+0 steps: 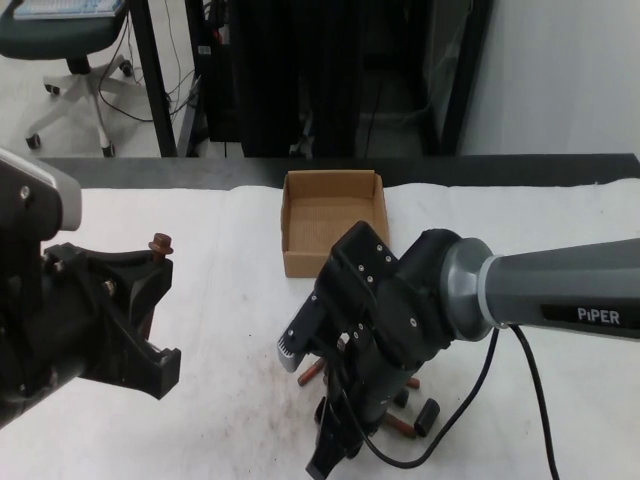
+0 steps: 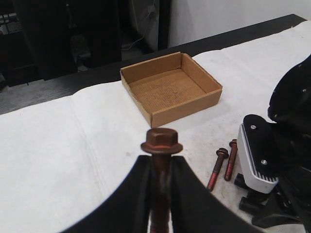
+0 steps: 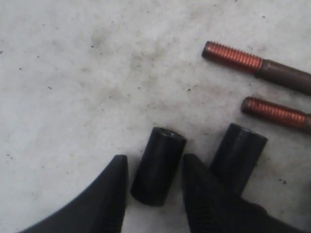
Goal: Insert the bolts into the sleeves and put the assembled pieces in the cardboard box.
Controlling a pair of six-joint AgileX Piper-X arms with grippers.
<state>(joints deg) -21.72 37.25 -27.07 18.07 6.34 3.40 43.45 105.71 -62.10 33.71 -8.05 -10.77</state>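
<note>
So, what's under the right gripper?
A black sleeve lies on the cloth between the right gripper's open fingers; one finger partly covers a second sleeve.

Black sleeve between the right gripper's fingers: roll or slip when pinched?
The black sleeve looks rigid, unlikely to deform. It is cylindrical and seems to lie on its side, so a nudge from one finger of the right gripper may roll it. Its smooth surface could slip.
</note>
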